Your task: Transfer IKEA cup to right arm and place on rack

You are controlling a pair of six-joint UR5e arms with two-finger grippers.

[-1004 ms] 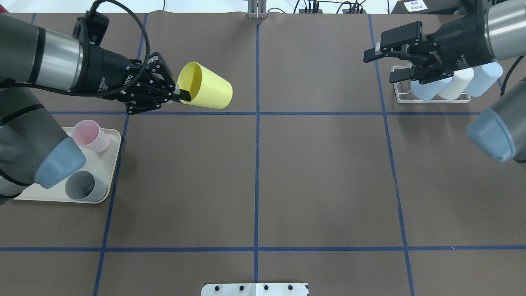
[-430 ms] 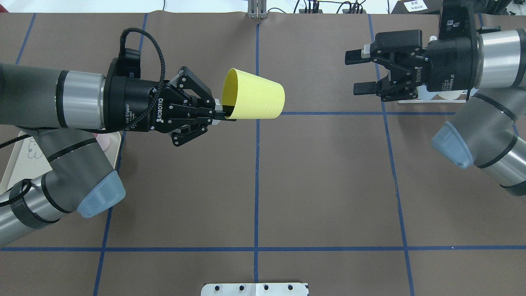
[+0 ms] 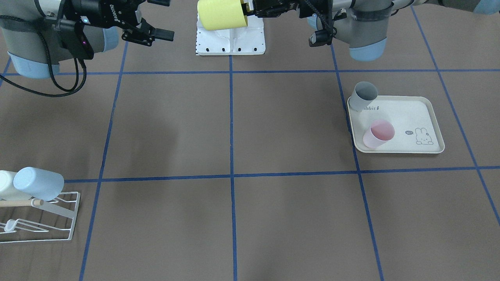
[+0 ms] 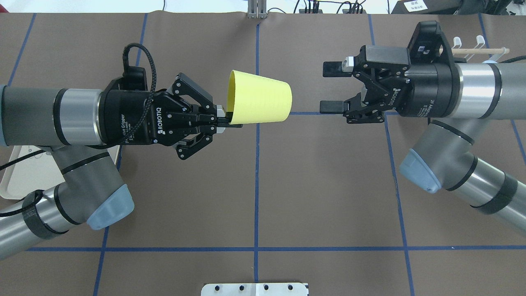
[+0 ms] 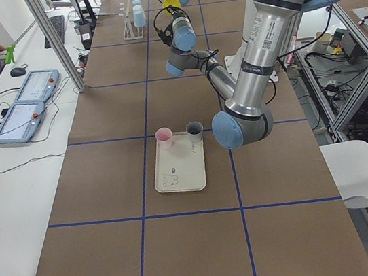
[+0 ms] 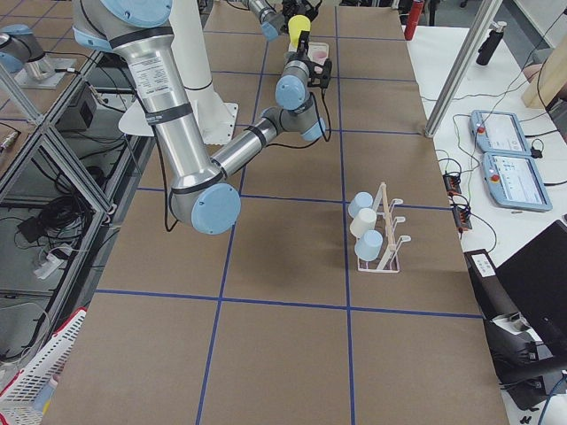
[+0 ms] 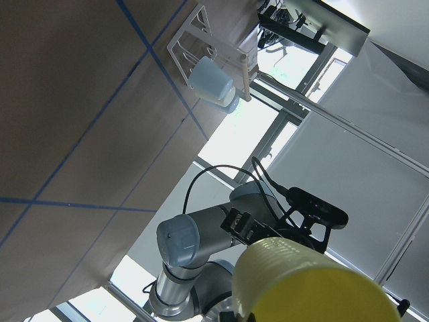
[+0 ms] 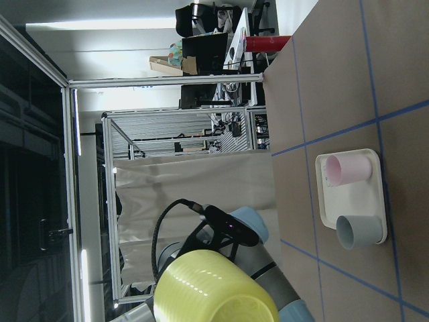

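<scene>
- Grips the yellow cup (image 4: 259, 98) at its rim with the left fingers (image 4: 211, 119), pinched closed on the cup wall.
- Holds the cup on its side, raised above the bench (image 4: 254, 185) near the centre line, mouth toward the left wrist and base toward the right side.
- Sets the right fingers (image 4: 333, 68) spread wide apart, holding nothing, and level with the cup base.
- Leaves a short gap of air between the cup base and the right fingertips; no contact.
- Locates the rack (image 6: 387, 226) on the bench at the far right, well apart from the cup.
- Hides most of the rack behind the right arm (image 4: 476, 90) in the overhead view, with only the dowel and two prong tips showing.
- Carries a pale blue cup (image 3: 38, 182) and a cream cup (image 3: 6, 184) on the rack, tilted side by side.
- Places the tray (image 3: 414, 109) on the left side of the bench, with a grey cup (image 3: 363, 95) at one corner and a pink cup (image 3: 378, 134) just beside it, both upright.
</scene>
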